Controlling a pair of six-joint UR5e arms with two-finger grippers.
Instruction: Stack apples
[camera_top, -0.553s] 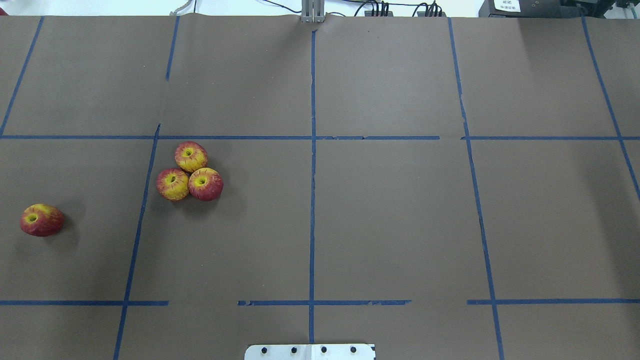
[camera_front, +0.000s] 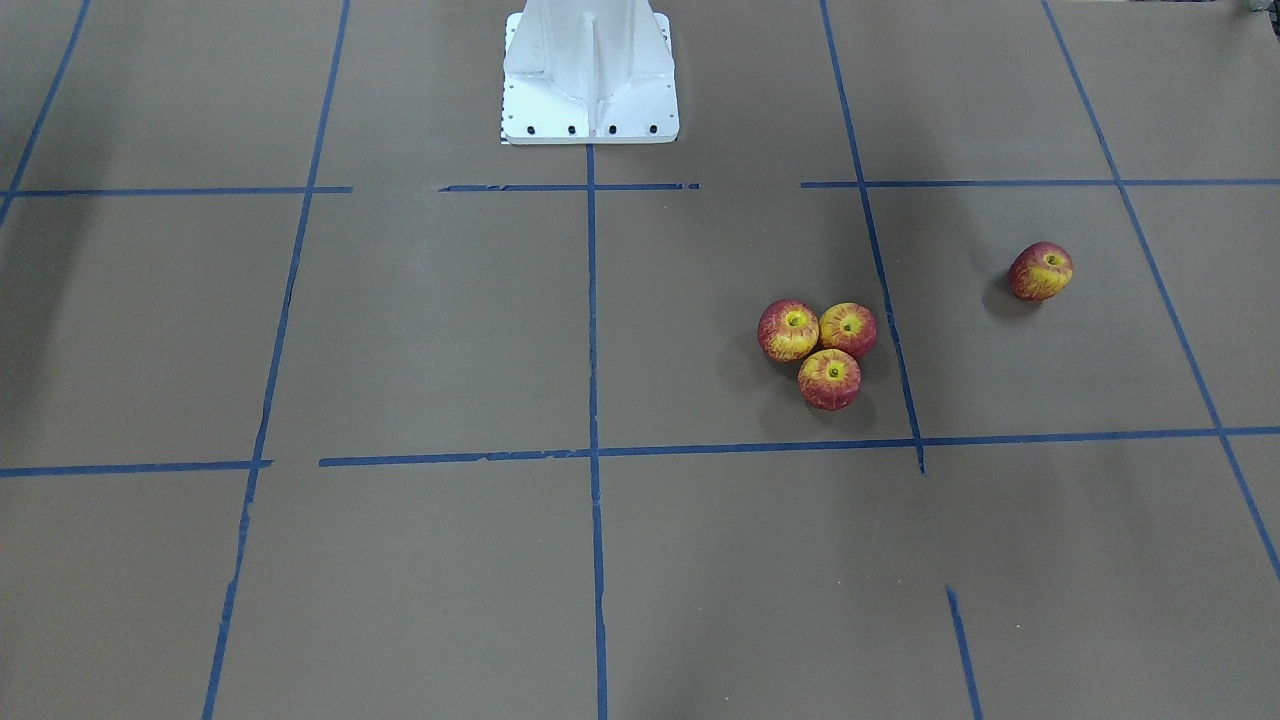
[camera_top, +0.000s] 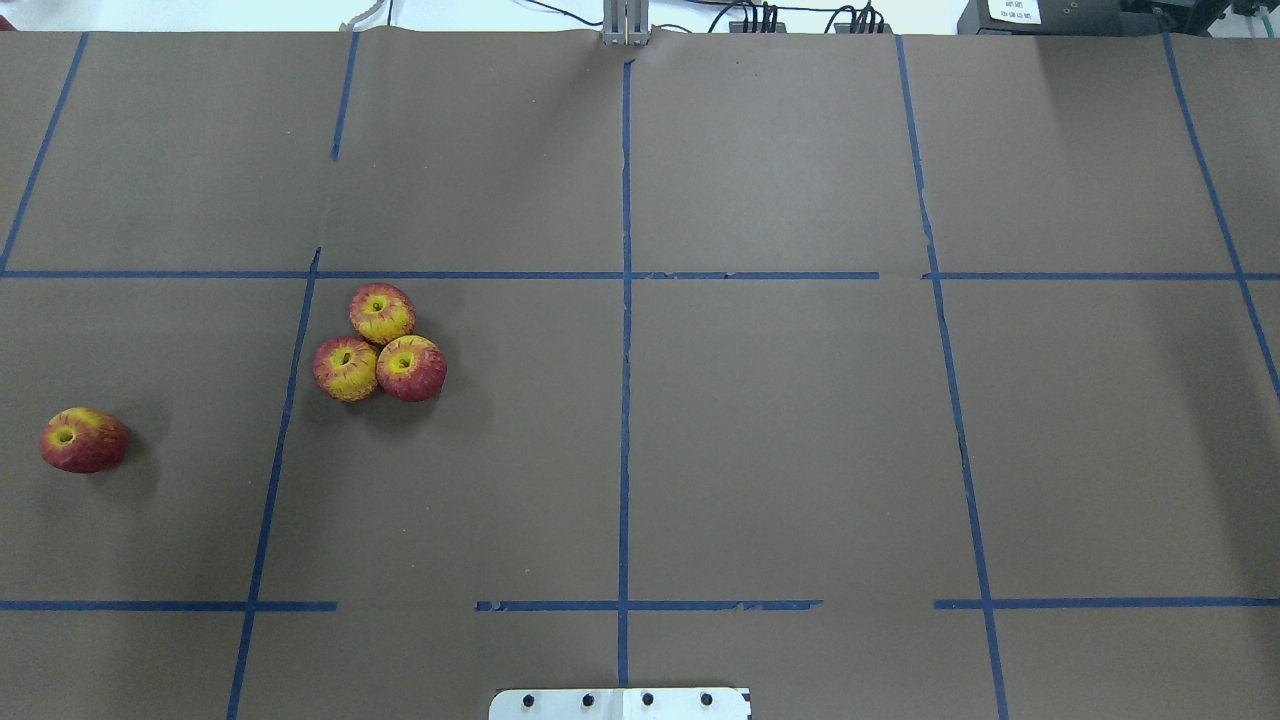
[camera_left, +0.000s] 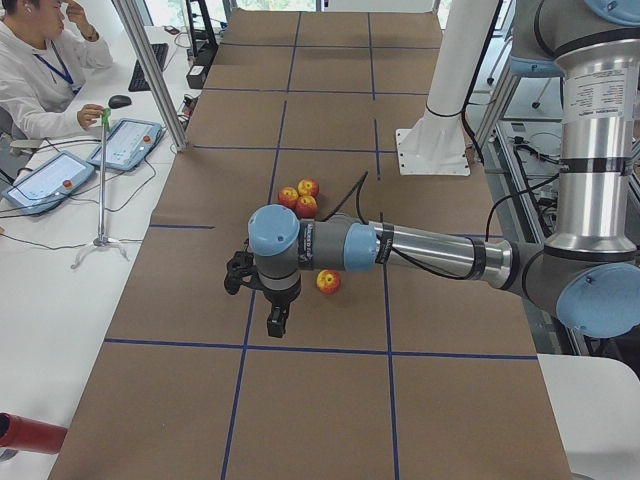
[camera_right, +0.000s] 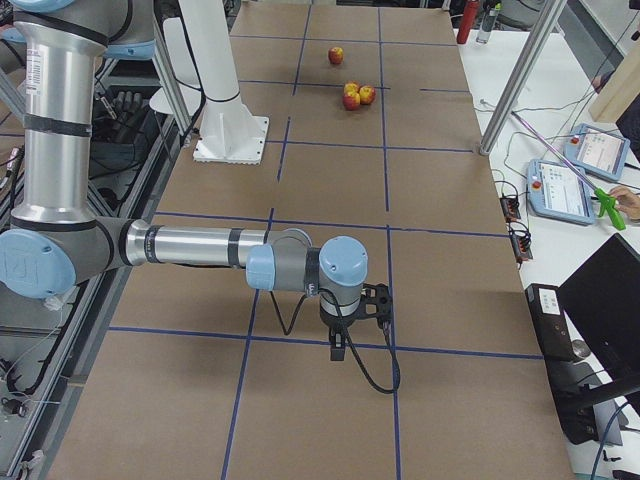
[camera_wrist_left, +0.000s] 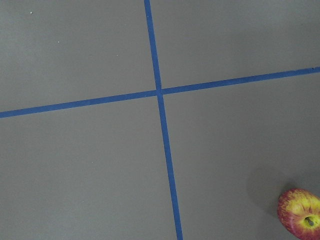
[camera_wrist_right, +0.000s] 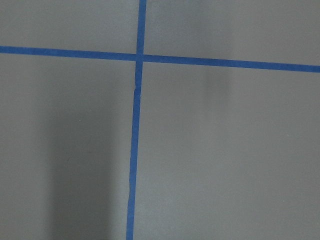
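Note:
Three apples lie touching in a cluster on the brown table: one (camera_top: 381, 313), one (camera_top: 345, 368) and one (camera_top: 411, 368). The cluster also shows in the front-facing view (camera_front: 829, 379). A fourth apple (camera_top: 83, 439) lies alone to the left, tilted on its side; it shows in the front-facing view (camera_front: 1040, 271) and at the bottom right of the left wrist view (camera_wrist_left: 301, 212). No apple rests on another. My left gripper (camera_left: 274, 325) hangs over the table near the lone apple (camera_left: 328, 282). My right gripper (camera_right: 338, 346) is far from the apples. I cannot tell whether either is open.
The table is covered in brown paper with a grid of blue tape lines (camera_top: 625, 400). The robot's white base (camera_front: 589, 75) stands at the table's edge. An operator (camera_left: 40, 60) sits at a side desk with tablets (camera_left: 125, 143). A metal post (camera_left: 150, 70) stands beside the table.

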